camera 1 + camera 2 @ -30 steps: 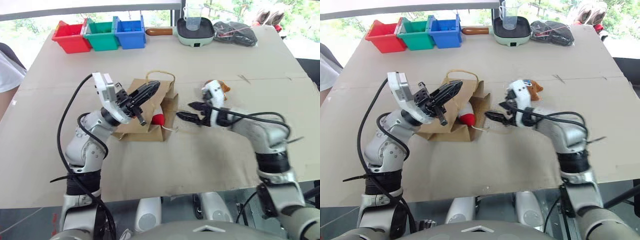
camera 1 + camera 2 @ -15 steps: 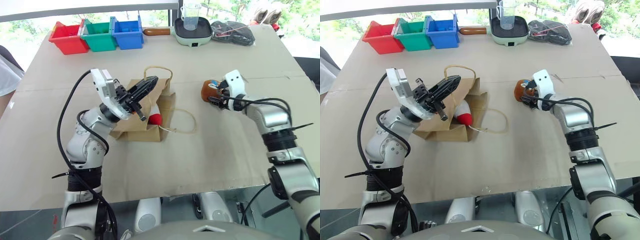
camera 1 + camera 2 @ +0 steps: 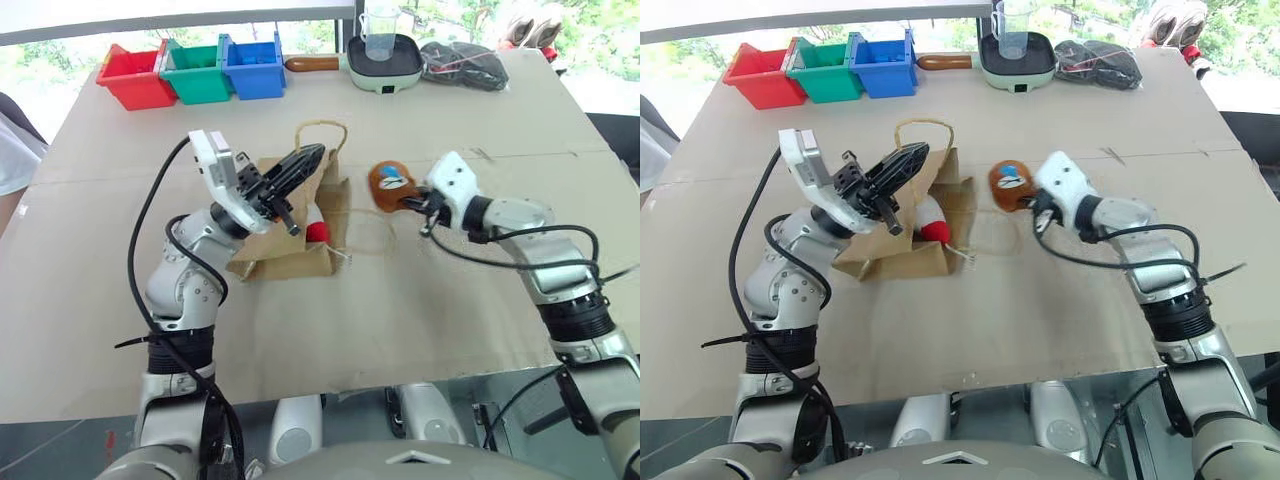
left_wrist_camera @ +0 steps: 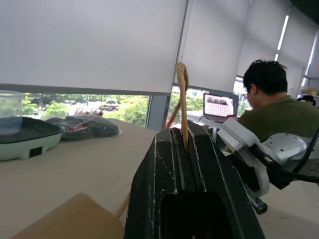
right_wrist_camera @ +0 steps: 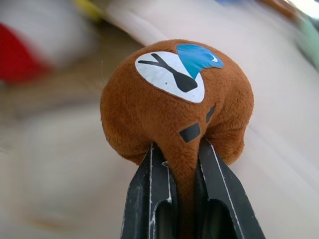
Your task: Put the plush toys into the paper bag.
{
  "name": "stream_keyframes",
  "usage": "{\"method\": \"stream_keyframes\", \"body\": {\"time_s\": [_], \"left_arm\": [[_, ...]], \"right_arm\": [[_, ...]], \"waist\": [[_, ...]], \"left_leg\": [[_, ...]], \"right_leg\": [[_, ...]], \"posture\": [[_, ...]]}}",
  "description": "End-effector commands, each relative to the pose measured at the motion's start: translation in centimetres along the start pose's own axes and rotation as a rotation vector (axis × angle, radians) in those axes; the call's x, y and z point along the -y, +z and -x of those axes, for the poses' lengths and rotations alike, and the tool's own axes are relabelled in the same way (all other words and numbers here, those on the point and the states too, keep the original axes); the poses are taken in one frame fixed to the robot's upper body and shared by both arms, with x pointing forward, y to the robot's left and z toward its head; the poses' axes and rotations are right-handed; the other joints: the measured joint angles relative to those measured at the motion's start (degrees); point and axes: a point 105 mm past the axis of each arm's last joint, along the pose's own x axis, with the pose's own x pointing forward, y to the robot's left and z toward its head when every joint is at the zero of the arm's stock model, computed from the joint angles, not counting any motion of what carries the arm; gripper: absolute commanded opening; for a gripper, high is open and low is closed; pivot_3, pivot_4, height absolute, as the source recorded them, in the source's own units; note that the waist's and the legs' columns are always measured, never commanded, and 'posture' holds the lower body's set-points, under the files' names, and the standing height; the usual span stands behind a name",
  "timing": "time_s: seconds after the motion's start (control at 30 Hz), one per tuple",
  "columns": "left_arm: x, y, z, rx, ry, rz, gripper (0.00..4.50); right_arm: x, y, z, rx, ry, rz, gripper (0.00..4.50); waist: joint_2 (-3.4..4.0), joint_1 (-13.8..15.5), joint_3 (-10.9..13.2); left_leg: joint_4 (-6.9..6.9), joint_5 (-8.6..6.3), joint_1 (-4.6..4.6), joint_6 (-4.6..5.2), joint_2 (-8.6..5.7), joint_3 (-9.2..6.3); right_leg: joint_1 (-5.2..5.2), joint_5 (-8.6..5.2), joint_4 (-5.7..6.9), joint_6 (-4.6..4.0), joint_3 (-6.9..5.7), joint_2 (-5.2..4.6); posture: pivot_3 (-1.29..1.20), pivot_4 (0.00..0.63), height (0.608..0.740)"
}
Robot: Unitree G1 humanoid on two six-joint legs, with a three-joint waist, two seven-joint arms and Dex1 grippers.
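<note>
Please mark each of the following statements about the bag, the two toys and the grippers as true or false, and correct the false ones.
1. The right gripper is shut on the brown plush toy. True.
2. The brown plush toy rests on the table. False: it is held up in the air, beside the paper bag.
3. The left gripper is shut on a handle of the paper bag. True.
4. The white plush toy lies beside the red bin. False: it is at the bag's mouth, red end outward.
5. The three bins stand at the table's far edge. True.
</note>
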Motion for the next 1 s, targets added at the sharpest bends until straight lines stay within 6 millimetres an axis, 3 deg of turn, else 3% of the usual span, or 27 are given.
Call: {"method": "stream_keyframes", "body": {"time_s": [0.03, 0.17, 0.3, 0.4, 0.57, 0.77, 0.87, 1.0], "left_arm": [[1.2, 0.2, -1.3, 0.027, -0.076, 0.016, 0.0], [2.6, -0.6, -2.3, 0.033, -0.143, 0.054, 0.0], [3.7, -1.2, -2.3, 0.027, -0.177, 0.073, 0.0], [3.6, -1.2, -1.9, 0.028, -0.157, 0.068, 0.0], [2.2, -0.4, -0.3, 0.03, -0.066, 0.042, 0.0], [0.0, 1.1, 1.5, 0.047, 0.017, 0.016, 0.0], [-0.5, 2.0, 1.7, 0.075, 0.015, 0.047, 0.0], [-1.2, 3.3, 1.5, 0.134, 0.0, 0.113, 0.0]], "right_arm": [[-2.9, 2.0, -2.7, 0.026, 0.101, 0.075, 0.05], [-3.6, 2.2, -6.8, -0.005, 0.136, 0.128, 0.05], [-4.4, 2.6, -9.2, 0.025, 0.201, 0.124, 0.05], [-5.4, 2.3, -9.3, 0.072, 0.287, 0.058, 1.03], [-5.6, 1.7, -6.9, 0.105, 0.279, 0.013, 3.55], [-4.7, 1.0, -1.5, 0.089, 0.205, -0.16, 3.55], [-4.1, 1.6, 1.2, 0.098, 0.147, -0.278, 3.55], [-3.1, 0.8, 4.0, 0.05, 0.02, -0.435, 3.55]], "waist": [[0.0, 0.14, 0.0], [0.0, 0.33, 0.01], [-0.01, 0.41, 0.0], [-0.01, 0.35, 0.0], [0.0, 0.4, 0.01], [-0.01, 0.55, 0.01], [-0.01, 0.54, 0.01], [-0.05, 0.6, -0.02]], "left_leg": [[0.01, 0.0, -0.02, -0.01, 0.0, 0.0], [0.13, 0.03, -0.1, -0.05, -0.05, 0.02], [0.11, 0.03, -0.08, -0.06, -0.04, -0.01], [0.06, 0.03, -0.08, -0.06, -0.04, -0.01], [0.04, 0.03, -0.1, -0.06, -0.04, -0.03], [0.05, 0.03, -0.1, -0.06, -0.04, -0.03], [0.06, 0.03, -0.09, -0.07, -0.04, -0.04], [0.07, 0.03, -0.1, -0.07, -0.04, -0.05]], "right_leg": [[0.0, 0.0, 0.0, 0.0, 0.0, -0.01], [0.0, 0.02, -0.02, 0.0, 0.0, -0.06], [0.01, 0.02, -0.01, -0.01, -0.03, -0.05], [0.01, 0.02, -0.02, -0.01, -0.03, -0.05], [0.01, 0.02, -0.01, -0.01, -0.05, -0.06], [0.0, 0.01, -0.01, -0.01, -0.06, -0.06], [0.01, 0.01, -0.01, -0.01, -0.06, -0.06], [0.02, 0.01, -0.02, -0.01, -0.07, -0.06]], "posture": [[0.0, 0.15, 0.74], [0.0, 0.15, 0.74], [0.0, 0.15, 0.74], [0.0, 0.15, 0.74], [0.0, 0.15, 0.74], [0.0, 0.15, 0.74], [0.0, 0.15, 0.74], [0.0, 0.15, 0.74]]}}
